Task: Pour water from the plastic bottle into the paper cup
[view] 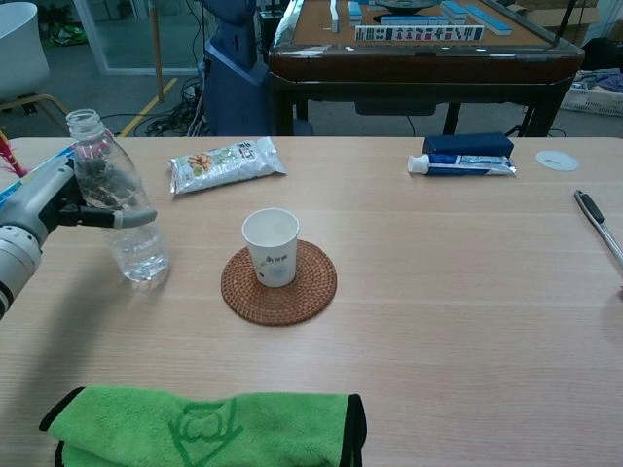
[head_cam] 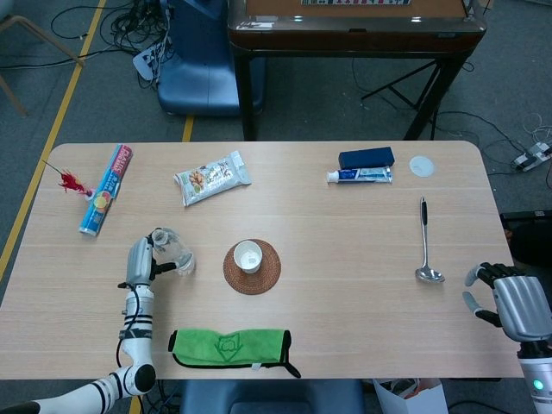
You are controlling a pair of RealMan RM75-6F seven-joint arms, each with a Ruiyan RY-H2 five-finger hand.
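**Left hand gripping, right hand idle**

The left arm reaches up from the near left table edge, forearm running straight away from the robot. Its left hand (head_cam: 140, 258) is turned sideways with fingers (view: 125, 216) wrapped around the bottle (view: 117, 199), which stands upright. The right hand (head_cam: 509, 302) sits at the near right corner, just off the table edge, holding nothing, its fingers curved and spread apart. It does not show in the chest view.
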